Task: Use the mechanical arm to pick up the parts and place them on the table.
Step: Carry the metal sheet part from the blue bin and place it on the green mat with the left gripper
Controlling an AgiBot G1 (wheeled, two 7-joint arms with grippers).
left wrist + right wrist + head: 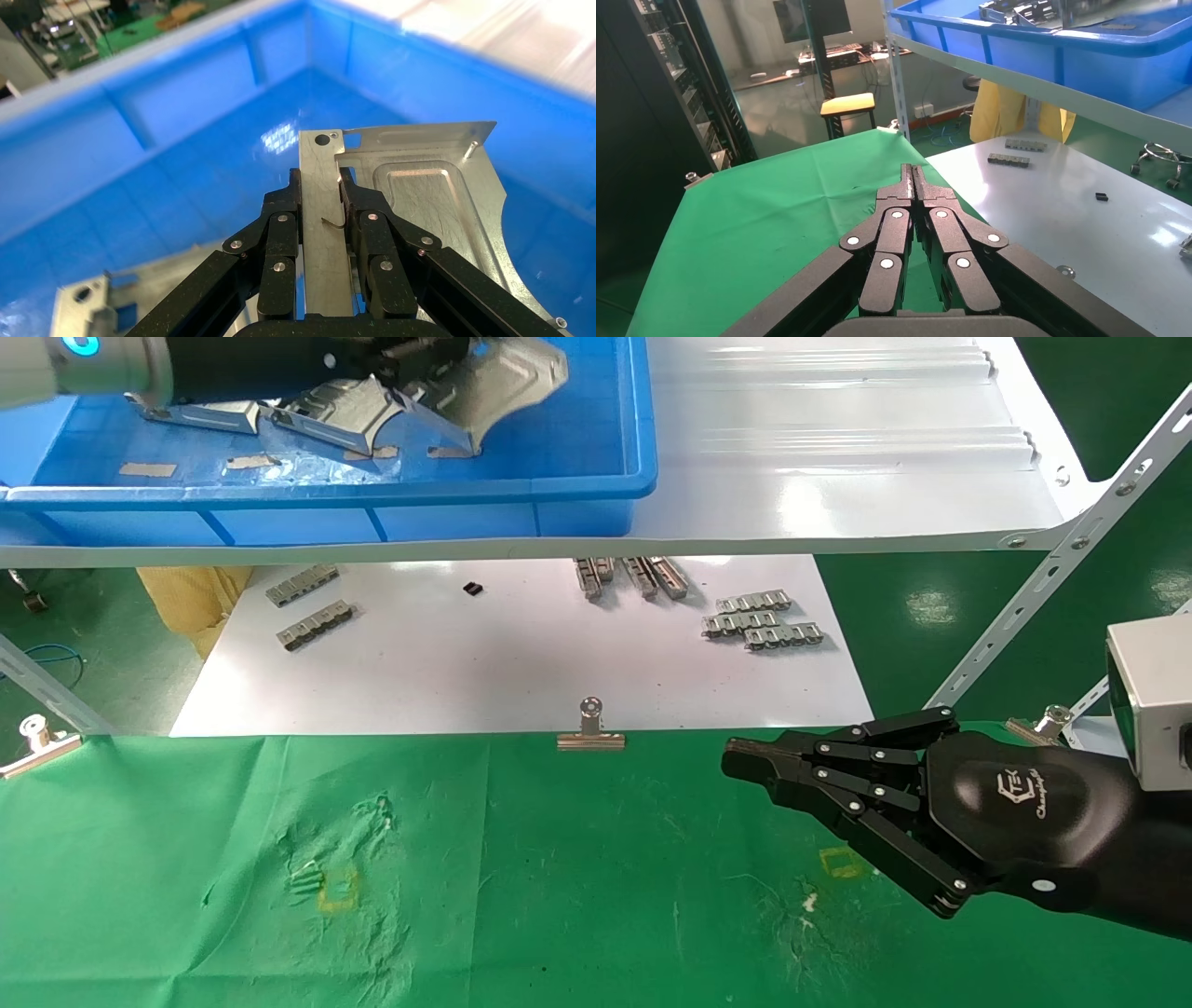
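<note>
Left wrist view: left gripper (320, 189) jaws clamped on a stamped plate's (422, 203) folded edge inside the blue bin (176, 112); in the head view, green counter (577, 877) sits below, right gripper (745, 752) parked there, jaws together.

The left gripper (410, 360) is cut off by the top edge of the head view, above the blue bin (521, 486), so its fingertips are hidden there. The plate (422, 203) it holds runs off the wrist picture's bottom edge. A second plate (98, 309) in the bin is blurred and partly hidden behind the fingers (277, 246). The right gripper's (745, 756) arm leaves the frame's right edge.
</note>
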